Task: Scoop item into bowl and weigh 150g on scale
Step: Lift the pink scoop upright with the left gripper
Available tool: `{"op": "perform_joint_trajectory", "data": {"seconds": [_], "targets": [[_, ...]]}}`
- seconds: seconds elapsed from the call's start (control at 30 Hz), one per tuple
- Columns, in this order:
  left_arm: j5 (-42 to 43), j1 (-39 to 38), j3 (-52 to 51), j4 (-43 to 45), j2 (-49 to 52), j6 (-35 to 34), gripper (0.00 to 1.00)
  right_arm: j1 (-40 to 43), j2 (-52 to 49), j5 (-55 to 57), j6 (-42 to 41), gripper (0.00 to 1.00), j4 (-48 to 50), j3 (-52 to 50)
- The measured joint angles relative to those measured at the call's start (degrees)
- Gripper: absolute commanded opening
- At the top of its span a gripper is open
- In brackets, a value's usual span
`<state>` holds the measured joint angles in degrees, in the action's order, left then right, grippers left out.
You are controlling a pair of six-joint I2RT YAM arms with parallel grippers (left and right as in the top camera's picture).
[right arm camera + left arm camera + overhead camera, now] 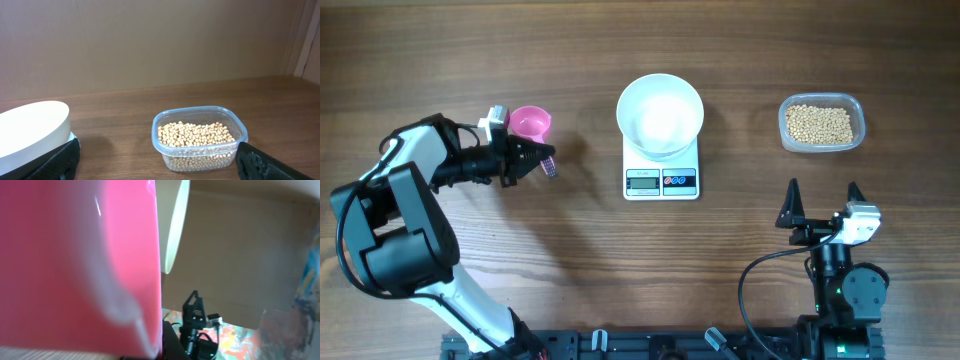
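- Pink plastic, the scoop (530,123), sits in the left gripper (532,155), which is clamped shut on it at the left of the surface (470,60). In the left wrist view the pink wall fills most of the frame, so we cannot tell exactly where on the scoop the jaws bite.
- The right gripper (822,190) stands spread wide and empty at the near right.
- The beans (820,124) lie in a clear tub (861,122) at the far right, well apart from the scoop.
- The white bowl (660,115) rests on the scale (661,181) at the centre, between scoop and tub, and looks empty.
- We judge the beans hard, round and light, so they will roll and bounce if spilled. They are too small to pinch, so we take them by driving the scoop's lip into the heap.
- The scoop looks stiff and light, so a firm hold should keep it level when loaded.
- The bowl looks smooth and light and may shift on the scale if knocked, so we pour from above without touching its rim.
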<state>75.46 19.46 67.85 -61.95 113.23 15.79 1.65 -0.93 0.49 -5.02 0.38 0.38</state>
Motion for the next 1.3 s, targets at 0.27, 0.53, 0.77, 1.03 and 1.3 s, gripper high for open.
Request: {"op": "perform_joint_trajectory", "data": {"seconds": [0.27,0.53,0.77,1.03,1.3], "targets": [[6.3,0.0,0.8,-0.4,-5.2,-0.8,0.04,0.0,0.0,0.0,0.0,1.00,0.0,0.0],[10.9,0.0,4.0,0.3,-7.9,-4.7,0.04,0.0,0.0,-2.3,-5.9,1.00,5.3,0.0],[12.9,0.0,4.0,0.5,-7.9,-5.7,0.04,0.0,0.0,-5.3,-21.4,1.00,15.7,0.0],[13.2,-0.7,4.2,1.5,-8.9,-5.9,0.04,0.0,0.0,-9.0,-26.2,1.00,24.0,0.4],[3.7,-6.5,14.6,2.3,-14.9,-13.1,0.04,0.0,-4.1,-11.2,-18.0,1.00,14.2,11.5]]}}
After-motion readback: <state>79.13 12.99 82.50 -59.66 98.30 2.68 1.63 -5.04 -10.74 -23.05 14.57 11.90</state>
